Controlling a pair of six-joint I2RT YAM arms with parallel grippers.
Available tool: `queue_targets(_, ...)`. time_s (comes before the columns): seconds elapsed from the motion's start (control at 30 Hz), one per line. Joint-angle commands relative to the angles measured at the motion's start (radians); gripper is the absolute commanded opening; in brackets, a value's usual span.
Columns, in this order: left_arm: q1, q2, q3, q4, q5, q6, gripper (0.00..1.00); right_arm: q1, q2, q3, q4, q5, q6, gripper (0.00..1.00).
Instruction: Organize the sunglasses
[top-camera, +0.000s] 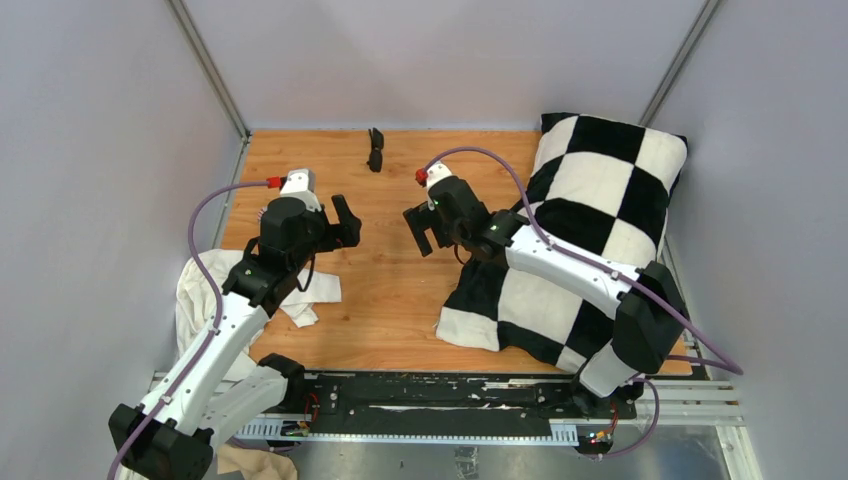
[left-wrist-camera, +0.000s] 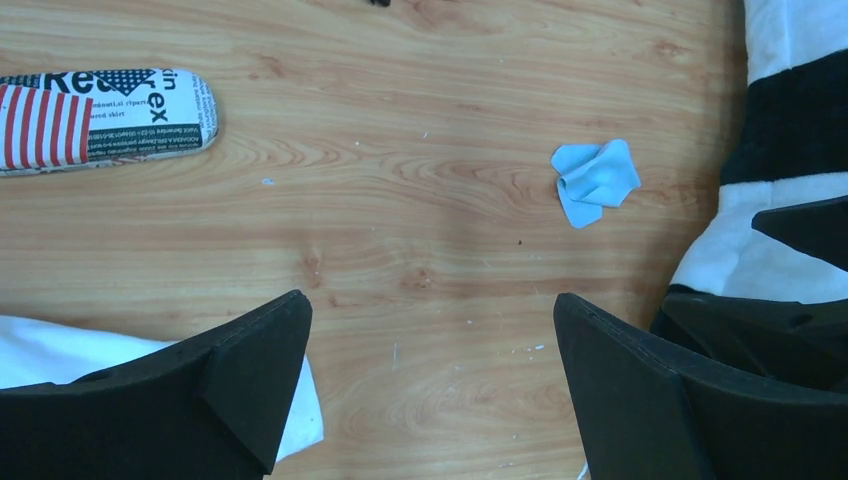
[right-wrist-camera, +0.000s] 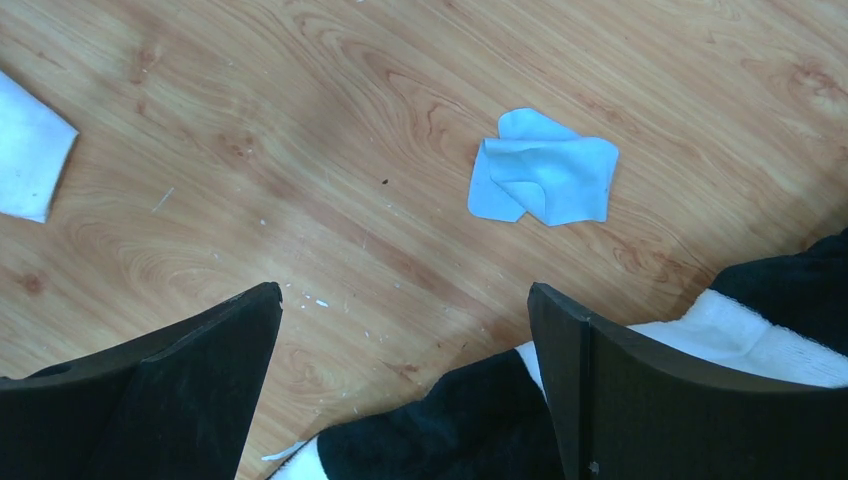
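The sunglasses (top-camera: 376, 149), a small black folded pair, lie at the far edge of the wooden table (top-camera: 390, 290), beyond both grippers. Only a black sliver of them (left-wrist-camera: 378, 2) shows at the top edge of the left wrist view. My left gripper (top-camera: 345, 222) (left-wrist-camera: 428, 300) hovers open over bare wood with nothing between its fingers. My right gripper (top-camera: 420, 228) (right-wrist-camera: 403, 292) faces it, also open and empty, over the wood just left of the checkered fabric. A crumpled light-blue cloth (left-wrist-camera: 597, 183) (right-wrist-camera: 545, 180) lies on the wood beneath the right gripper.
A tan-grey oblong case (left-wrist-camera: 100, 120) with printed text and red stripes lies left of the left gripper. A black-and-white checkered pillow (top-camera: 600, 180) and blanket (right-wrist-camera: 450, 430) fill the right side. A white cloth (top-camera: 205, 290) (right-wrist-camera: 30, 150) lies at the left edge under the left arm.
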Motion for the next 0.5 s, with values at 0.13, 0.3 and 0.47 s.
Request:
queue_targets(0.13,-0.003,0.0,-0.004,-0.008,-0.027,0.001,1.0,0.01,0.022,0.042,-0.015,0.073,0.042,1.0)
queue_targets(0.3,-0.003,0.021,-0.004,0.01,-0.002,-0.016,1.0,0.009,0.046,0.055,-0.011,0.035,0.103,1.0)
queue_targets(0.47,-0.003,0.028,-0.007,0.017,0.0,-0.027,1.0,0.007,0.087,0.062,-0.027,0.089,0.191,1.0)
